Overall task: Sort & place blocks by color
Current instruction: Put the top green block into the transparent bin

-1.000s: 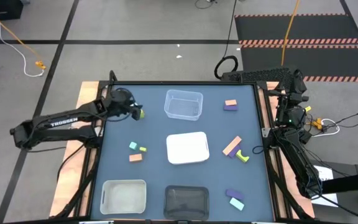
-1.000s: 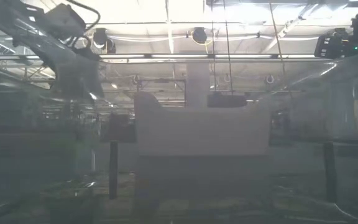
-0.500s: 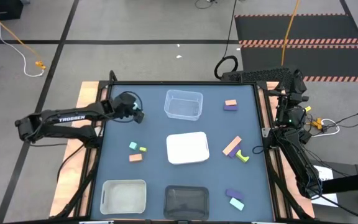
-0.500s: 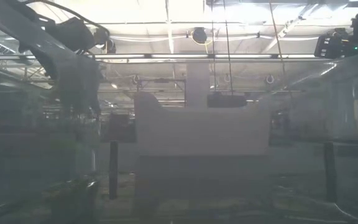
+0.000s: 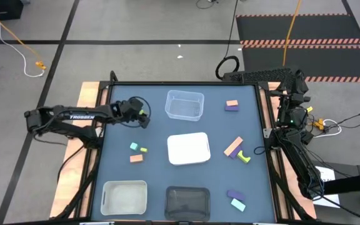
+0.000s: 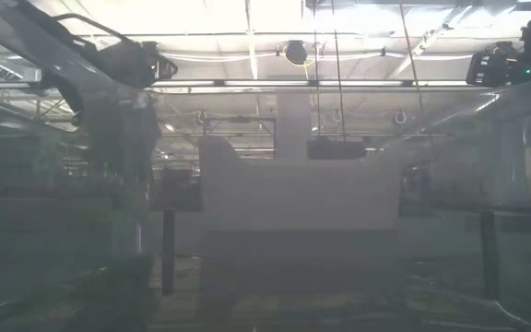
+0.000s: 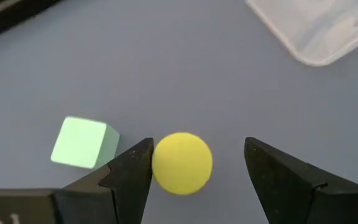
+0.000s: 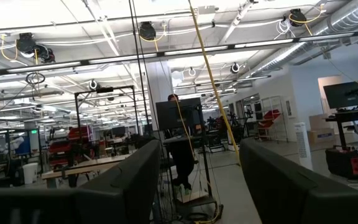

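My left gripper [image 7: 197, 146] is open, low over the far-left part of the table [image 5: 144, 119]. A round yellow-green block [image 7: 182, 163] stands on the table between its fingers, close to one finger and with a gap to the other. A pale green cube [image 7: 82, 142] rests on the table just outside that finger. Other blocks lie farther off: a teal, a yellow-green and an orange one [image 5: 136, 158] near the left, and orange on purple [image 5: 232, 105] at the far right. My right gripper [image 8: 197, 162] is open, parked off the table's right edge. My left gripper comes from above, pointing down, with its fingers on either side of the round yellow-green block. One finger [image 7: 135, 168] stands right against the block's side [image 7: 158, 163]; I cannot tell whether it touches. The block stands on the table.
A clear tray [image 5: 184, 105] lies at the far middle, a white tray [image 5: 188, 148] in the centre, a pale tray [image 5: 125, 197] near left, and a black tray [image 5: 188, 201] near middle. A salmon bar [image 5: 233, 147], purple and yellow-green pieces [image 5: 242, 156], and purple and teal blocks [image 5: 235, 199] lie on the right.
My left arm has swung toward the table's right and its gripper has come down over the round yellow-green block, shifting slightly toward the right and near edges. The blocks have stayed where they were.
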Robot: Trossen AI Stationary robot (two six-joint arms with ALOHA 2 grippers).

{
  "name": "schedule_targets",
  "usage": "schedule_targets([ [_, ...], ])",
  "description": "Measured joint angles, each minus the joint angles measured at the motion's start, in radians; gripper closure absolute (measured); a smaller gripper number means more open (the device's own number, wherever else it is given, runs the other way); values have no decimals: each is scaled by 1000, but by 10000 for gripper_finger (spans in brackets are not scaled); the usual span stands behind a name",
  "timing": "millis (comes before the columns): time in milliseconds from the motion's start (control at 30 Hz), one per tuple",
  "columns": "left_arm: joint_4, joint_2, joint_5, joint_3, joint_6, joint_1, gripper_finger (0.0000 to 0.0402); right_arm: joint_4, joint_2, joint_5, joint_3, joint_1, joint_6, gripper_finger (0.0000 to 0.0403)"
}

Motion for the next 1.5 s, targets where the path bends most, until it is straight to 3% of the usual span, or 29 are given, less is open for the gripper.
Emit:
schedule_targets([
  [200,-3,57,-58,0,-47,0,167,0,0,0,0,0,0,190],
  [433,3,77,-60,0,-83,0,275,0,0,0,0,0,0,190],
  [667,74,66,-60,-1,-101,0,276,0,0,0,0,0,0,190],
  [967,449,66,-51,-1,-53,-29,276,0,0,0,0,0,0,190],
  [1267,919,66,-48,-1,121,-134,276,0,0,0,0,0,0,190],
  [1500,1135,66,-47,-1,217,-198,276,0,0,0,0,0,0,190],
])
